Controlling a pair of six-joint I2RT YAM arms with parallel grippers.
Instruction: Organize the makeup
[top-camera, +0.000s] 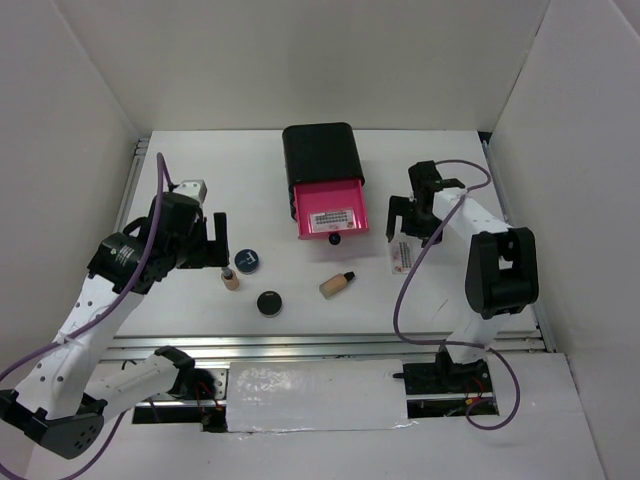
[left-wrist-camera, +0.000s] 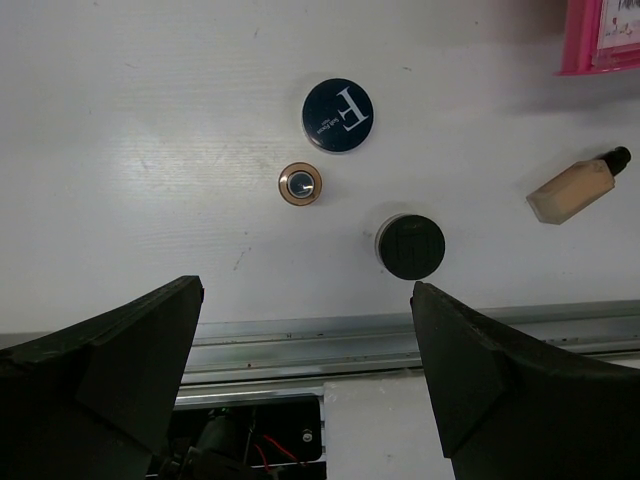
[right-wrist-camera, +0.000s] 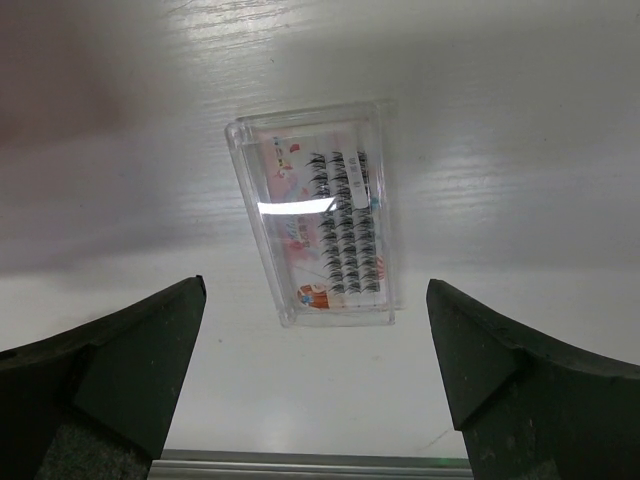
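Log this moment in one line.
left gripper: open, empty | right gripper: open, over lash case | pink drawer: open

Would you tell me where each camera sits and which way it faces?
Top external: above, behind the bases, looking down on the table; both arms, left tool and right tool show.
Left wrist: faces down at the blue-lidded compact and black compact; open left fingers show.
Right wrist: faces down at the clear lash case; open right fingers show.
Shared: top and left wrist, both compacts; top and right wrist, the lash case.
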